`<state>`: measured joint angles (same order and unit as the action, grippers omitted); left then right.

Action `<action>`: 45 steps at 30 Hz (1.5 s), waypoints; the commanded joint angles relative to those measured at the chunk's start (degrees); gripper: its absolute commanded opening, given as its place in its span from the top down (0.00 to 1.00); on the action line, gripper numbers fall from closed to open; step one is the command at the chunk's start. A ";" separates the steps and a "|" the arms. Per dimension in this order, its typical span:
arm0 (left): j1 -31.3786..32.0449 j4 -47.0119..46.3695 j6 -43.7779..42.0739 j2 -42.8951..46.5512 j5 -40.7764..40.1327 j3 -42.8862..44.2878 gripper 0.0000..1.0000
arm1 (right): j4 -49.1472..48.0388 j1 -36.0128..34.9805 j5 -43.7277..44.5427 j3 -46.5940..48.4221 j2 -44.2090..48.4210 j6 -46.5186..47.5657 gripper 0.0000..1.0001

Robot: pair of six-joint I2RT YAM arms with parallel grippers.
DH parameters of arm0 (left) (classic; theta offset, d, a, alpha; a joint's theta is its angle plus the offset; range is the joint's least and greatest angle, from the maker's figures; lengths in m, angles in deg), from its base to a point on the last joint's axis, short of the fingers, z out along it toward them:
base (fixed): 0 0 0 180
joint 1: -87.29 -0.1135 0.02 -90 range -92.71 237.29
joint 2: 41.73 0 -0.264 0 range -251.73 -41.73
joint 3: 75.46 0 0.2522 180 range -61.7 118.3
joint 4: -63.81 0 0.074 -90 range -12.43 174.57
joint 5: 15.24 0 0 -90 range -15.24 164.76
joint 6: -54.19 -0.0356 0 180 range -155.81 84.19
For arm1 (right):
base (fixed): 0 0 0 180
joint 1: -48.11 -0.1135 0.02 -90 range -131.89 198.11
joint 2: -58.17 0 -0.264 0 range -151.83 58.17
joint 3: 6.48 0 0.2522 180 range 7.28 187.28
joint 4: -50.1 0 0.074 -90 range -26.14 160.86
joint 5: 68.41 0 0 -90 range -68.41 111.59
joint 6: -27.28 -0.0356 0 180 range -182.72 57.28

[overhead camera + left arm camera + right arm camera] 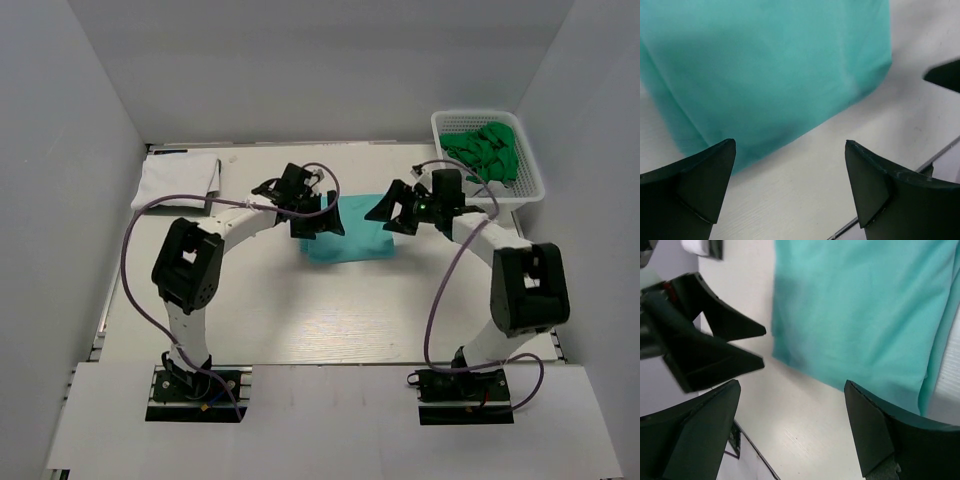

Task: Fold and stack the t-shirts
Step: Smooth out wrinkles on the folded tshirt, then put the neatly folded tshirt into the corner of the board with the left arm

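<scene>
1. There are two shirts. The teal shirt [348, 240] lies folded into a compact block in the middle of the surface [330, 310], with smooth fabric and straight edges.
2. The white shirt [180, 180] lies folded at the far left corner of the surface, well apart from the teal one. Neither shirt rests on the other.
3. I have two end effectors, one on each side of the teal shirt. My left end effector [790, 190] is at the shirt's left edge. Its two fingers are spread wide with nothing between them but bare surface and the fabric's border.
4. My right end effector [792, 435] is at the shirt's right edge. It is also spread and holds nothing, and its camera looks across the teal cloth at the dark fingers of my left one.
5. Neither end effector touches the cloth or the surface.
6. One white basket [476, 115] stands at the far right corner, well apart from both shirts. A bunched heap of green stuff [485, 150] lies inside it, and I cannot make out what it is.
</scene>
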<state>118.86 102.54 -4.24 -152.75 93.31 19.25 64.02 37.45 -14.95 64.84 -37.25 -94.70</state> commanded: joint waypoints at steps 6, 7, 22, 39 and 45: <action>-0.99 16.32 -0.91 0.20 -17.75 10.98 0.00 | 6.34 -0.42 7.60 -2.62 14.89 2.02 0.10; -1.68 16.34 -0.38 -1.20 -18.28 11.60 0.00 | 7.30 -0.24 8.23 -2.98 15.60 2.19 0.10; -1.69 7.73 3.41 -12.55 -17.31 13.01 0.00 | 16.18 0.02 11.48 -3.51 24.49 6.67 0.10; -0.37 15.59 -0.81 -23.86 -19.50 19.75 0.58 | 22.33 0.37 20.44 0.96 26.33 9.22 0.10; -0.37 17.92 -2.48 -25.21 -21.09 20.93 0.96 | 25.24 0.72 28.97 2.56 28.88 10.19 0.10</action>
<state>118.16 113.53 -4.59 -174.04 75.82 44.06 87.76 37.85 8.44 64.71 -10.96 -85.96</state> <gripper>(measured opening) 0.091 0.904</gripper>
